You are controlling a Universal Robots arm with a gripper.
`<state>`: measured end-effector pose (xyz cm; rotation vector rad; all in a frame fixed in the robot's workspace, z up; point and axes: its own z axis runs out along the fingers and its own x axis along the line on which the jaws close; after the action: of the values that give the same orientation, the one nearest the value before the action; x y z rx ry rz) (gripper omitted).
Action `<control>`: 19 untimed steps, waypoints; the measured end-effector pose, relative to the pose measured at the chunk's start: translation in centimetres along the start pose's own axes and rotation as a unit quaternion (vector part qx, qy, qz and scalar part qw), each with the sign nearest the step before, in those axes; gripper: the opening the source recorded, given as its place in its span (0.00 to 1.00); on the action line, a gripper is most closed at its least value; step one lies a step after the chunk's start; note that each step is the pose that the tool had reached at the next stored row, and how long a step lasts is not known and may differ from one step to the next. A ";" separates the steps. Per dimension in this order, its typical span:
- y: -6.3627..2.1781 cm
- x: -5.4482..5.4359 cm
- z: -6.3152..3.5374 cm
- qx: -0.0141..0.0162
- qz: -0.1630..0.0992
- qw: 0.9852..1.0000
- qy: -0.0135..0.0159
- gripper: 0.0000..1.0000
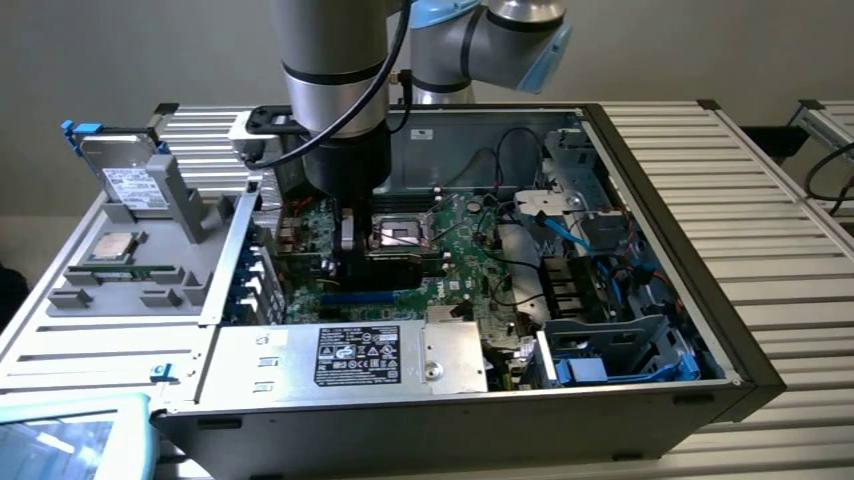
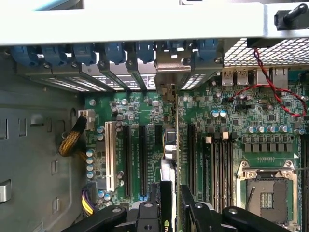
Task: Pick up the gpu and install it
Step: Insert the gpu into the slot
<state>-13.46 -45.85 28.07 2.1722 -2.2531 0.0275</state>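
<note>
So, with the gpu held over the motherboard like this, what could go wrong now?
1. The gpu, held by the gripper, stands among closely spaced black expansion slots; a small offset could press its edge onto the motherboard instead.
2. Its metal bracket sits close to the blue retention clips; it may catch there and tilt the card.

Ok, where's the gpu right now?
Wrist view: gpu held on edge in the tool, over the black slots between the white slot and the processor socket.

An open computer case (image 1: pixel 467 430) holds a green motherboard (image 1: pixel 461 260); a labelled hard drive (image 1: pixel 134 185) stands outside it.
</note>
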 end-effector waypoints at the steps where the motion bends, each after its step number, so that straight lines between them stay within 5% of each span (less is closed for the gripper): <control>1: -0.01 0.0 0.01 0.000 0.000 1.000 0.000 0.27; 6: 0.00 -0.1 0.02 -0.002 0.000 1.000 0.007 0.27; 19: 0.02 -0.4 0.08 -0.002 0.000 1.000 0.007 0.27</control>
<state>-13.47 -45.44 27.97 2.1621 -2.2435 0.0389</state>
